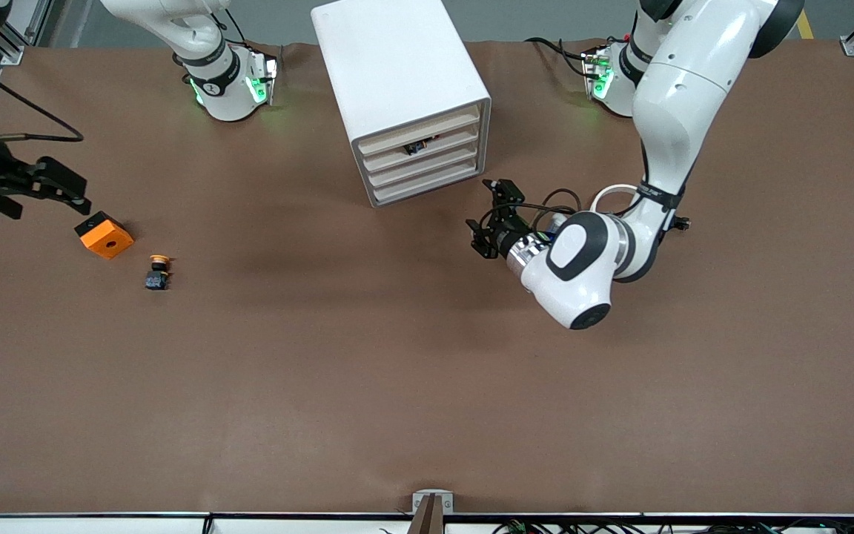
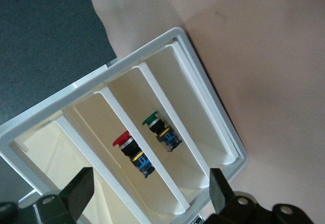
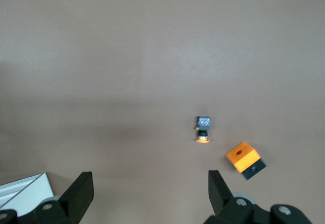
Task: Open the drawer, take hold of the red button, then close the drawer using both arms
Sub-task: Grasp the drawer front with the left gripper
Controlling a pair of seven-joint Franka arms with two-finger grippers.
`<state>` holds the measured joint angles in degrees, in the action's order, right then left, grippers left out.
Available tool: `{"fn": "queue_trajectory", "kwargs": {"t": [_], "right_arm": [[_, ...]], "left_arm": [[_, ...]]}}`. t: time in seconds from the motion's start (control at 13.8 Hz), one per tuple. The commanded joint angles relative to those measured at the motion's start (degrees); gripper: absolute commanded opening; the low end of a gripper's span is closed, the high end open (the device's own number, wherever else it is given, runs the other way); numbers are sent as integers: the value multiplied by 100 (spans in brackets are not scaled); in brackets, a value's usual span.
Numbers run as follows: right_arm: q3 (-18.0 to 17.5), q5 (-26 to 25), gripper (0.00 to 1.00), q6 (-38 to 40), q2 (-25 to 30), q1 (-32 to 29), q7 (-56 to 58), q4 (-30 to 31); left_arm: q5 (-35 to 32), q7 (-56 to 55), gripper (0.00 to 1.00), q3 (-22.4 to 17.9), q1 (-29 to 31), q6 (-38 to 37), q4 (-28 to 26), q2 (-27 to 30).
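Both sets of fingers spread wide, holding nothing: left gripper (image 1: 491,219) hangs over the brown table (image 1: 427,386) in front of the cabinet (image 1: 403,96), its fingers (image 2: 77,191) aimed at the drawer fronts; right gripper (image 1: 49,185) hangs at the right arm's end of the table above the orange cube (image 1: 104,235), fingers (image 3: 79,193) apart over bare tabletop. Surface is one brown sheet covering the whole table, grey floor past its edge, aluminium frame posts at the corners. One white cabinet, four cream drawers stacked. In the left wrist view two buttons lie in the cabinet: the red-capped button (image 2: 131,152) in one drawer (image 2: 101,137), a green-capped button (image 2: 160,130) one compartment along, both apart from the left fingers and lined up between them. On the table, one orange cube with a hole, and one yellow-capped button (image 1: 158,272) just beside it, nearer the front camera. Two arms, two grippers.
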<state>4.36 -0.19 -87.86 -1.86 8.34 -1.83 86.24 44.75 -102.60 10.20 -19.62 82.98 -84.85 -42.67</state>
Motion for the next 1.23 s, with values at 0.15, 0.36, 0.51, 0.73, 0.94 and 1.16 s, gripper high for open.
{"fn": "queue_trajectory", "kwargs": {"t": [0.15, 0.36, 0.51, 0.73, 0.94, 1.16], "right_arm": [[38, -209, 100, 182, -77, 782, -1149, -20], [29, -157, 100, 130, -209, 897, -1303, -29], [29, -140, 100, 155, -349, 923, -1294, -20], [29, -131, 100, 156, -385, 950, -1302, -20], [29, -122, 100, 121, -420, 1064, -1355, -20], [29, -113, 100, 120, -420, 1099, -1381, -20]], "left_arm": [[482, -664, 100, -35, -375, -80, 100, -277], [613, -892, 100, -35, -490, -97, 92, -399], [746, -1069, 100, -35, -551, -412, 57, -409], [922, -1280, 100, -35, -639, -563, 56, -523], [904, -1430, 100, -44, -754, -721, 65, -593], [1035, -1394, 100, -79, -701, -713, 118, -883]]}}
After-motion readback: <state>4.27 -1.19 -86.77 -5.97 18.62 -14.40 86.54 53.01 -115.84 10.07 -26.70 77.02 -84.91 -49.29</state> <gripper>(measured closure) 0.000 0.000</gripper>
